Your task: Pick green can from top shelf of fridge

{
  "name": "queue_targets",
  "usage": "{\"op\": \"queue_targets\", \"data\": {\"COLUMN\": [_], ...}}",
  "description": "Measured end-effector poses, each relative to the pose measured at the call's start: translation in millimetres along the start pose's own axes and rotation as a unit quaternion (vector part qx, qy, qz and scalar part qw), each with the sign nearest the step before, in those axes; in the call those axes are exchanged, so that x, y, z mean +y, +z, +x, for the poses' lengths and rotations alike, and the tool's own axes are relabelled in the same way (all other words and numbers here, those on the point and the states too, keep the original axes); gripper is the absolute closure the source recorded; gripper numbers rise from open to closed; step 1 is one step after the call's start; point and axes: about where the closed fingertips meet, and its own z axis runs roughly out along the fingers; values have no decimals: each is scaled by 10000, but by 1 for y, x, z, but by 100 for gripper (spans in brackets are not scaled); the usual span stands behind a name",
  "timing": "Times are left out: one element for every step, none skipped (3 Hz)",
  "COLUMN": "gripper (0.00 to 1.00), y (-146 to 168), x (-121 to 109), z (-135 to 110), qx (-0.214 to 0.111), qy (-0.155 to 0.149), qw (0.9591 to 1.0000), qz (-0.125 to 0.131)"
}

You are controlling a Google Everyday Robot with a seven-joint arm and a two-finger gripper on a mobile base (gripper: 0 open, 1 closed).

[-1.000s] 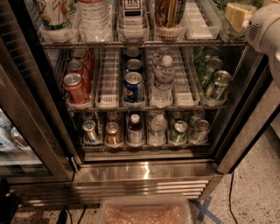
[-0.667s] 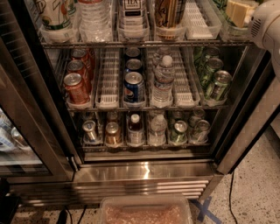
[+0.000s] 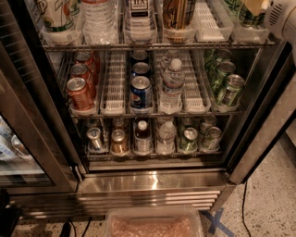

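The fridge [image 3: 152, 183] stands open in front of me, with its steel frame and louvred base grille. The top shelf [image 3: 152, 46] is a wire rack with plastic lane trays. The green can [image 3: 244, 17], with dark streaks, stands in the far-right lane and is partly cut off by the top edge of the view. My gripper [image 3: 257, 5] is at the top right, right at the can's upper part, with the white arm [image 3: 283, 16] behind it. I cannot tell whether it touches the can.
The top shelf also holds a white-green can [image 3: 58, 16], a water bottle [image 3: 99, 18], two more cans and an empty white lane [image 3: 208, 18]. The middle rack holds red cans [image 3: 79, 92], blue cans [image 3: 140, 90], a bottle and smaller green cans [image 3: 226, 83]. A plastic bin [image 3: 152, 224] is on the floor below.
The gripper has edged slightly up and to the right by the green can. Nothing else has visibly moved.
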Motion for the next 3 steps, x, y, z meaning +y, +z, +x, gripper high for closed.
{"op": "queue_targets", "data": {"gripper": [100, 100, 100], "y": [-8, -24, -47], "x": [-5, -5, 12], "z": [-8, -11, -3], "qx": [-2, 80, 326], "qy": [22, 36, 23], "qw": [10000, 10000, 9993], "qz": [44, 40, -205]}}
